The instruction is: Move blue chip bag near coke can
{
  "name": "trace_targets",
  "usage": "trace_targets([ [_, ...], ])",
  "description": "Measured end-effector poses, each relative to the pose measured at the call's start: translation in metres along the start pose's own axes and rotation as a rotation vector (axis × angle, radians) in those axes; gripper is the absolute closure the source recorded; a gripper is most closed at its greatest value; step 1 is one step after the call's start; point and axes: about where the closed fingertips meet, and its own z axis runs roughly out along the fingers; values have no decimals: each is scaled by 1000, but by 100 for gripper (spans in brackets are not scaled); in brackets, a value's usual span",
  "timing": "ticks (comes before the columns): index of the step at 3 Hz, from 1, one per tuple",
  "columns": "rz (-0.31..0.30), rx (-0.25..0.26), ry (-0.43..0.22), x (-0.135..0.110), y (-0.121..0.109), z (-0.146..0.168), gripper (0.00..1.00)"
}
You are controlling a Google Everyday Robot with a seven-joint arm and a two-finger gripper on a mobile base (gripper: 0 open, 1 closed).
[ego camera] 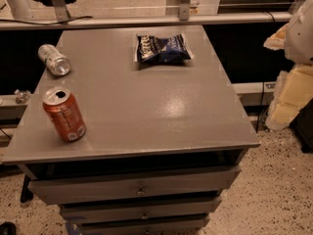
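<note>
The coke can [64, 114] is stood upright near the front left corner of the table [156, 106], close to the left edge. Its silver top is seen with the opening dark; what is inside cannot be told. A silver can [54, 59] is laid on its side farther back along the same left edge, its end turned toward the front, apart from the coke can. Below the table top three drawers [137, 187] are stacked, each fitted with a small knob. A dark gap is shown above the top one, and nothing of their contents is revealed.

The blue chip bag [163, 48] is laid flat near the far edge of the table, right of centre, its white lettering turned up. It is kept well apart from both cans, and only bare grey table top is found between the bag and the coke can.

Pale parts of the robot arm [302, 31] are seen at the right edge of the view, off the table and well apart from the bag. The jaws are placed there among them, and they are fully open. A pale rail [146, 20] is run behind the table, and a speckled floor [279, 190] is spread around it.
</note>
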Motion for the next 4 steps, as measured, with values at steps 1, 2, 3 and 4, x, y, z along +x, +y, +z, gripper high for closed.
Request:
trace_targets([
  [1, -1, 14, -3, -1, -1, -3, 0],
  [2, 1, 52, -52, -5, -12, 8, 0],
  [3, 4, 116, -160, -18, -46, 37, 0],
  [4, 35, 195, -287, -37, -98, 70, 0],
])
